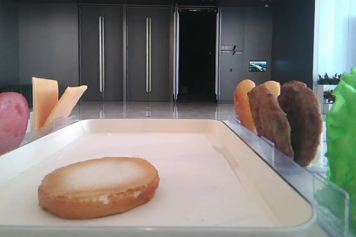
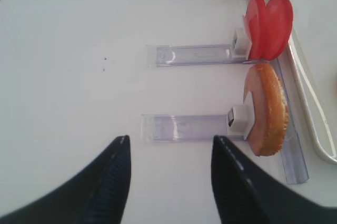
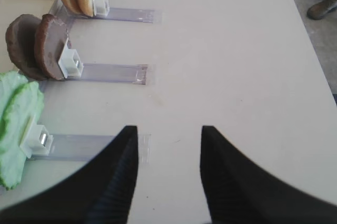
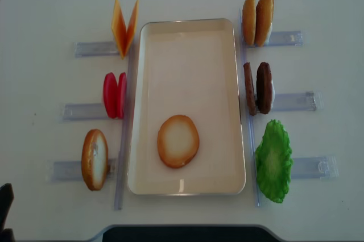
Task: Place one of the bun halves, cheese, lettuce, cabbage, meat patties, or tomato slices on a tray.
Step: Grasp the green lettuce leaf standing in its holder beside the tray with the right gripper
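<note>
Lettuce [image 3: 18, 124] upright in its clear holder [image 3: 79, 146], ahead-left of the open, empty right gripper [image 3: 169, 140], nearer than the open left gripper [image 2: 169, 148].

Low-angle view across the tray [image 1: 261, 192]. One bun half [image 1: 98, 186] lies flat on it, front left, pale face up. Left of the tray: tomato slice [image 1: 12, 121] at the frame edge, two cheese slices [image 1: 54, 100] standing in a V behind it. Right side, upright in clear holders [image 1: 295, 173]: two bun halves [image 1: 243, 103] at the back, two meat patties [image 1: 286, 119] nearer, lettuce [image 1: 342, 137] nearest, cut off by the frame. Dark doors [image 1: 125, 53] in the background.
</note>
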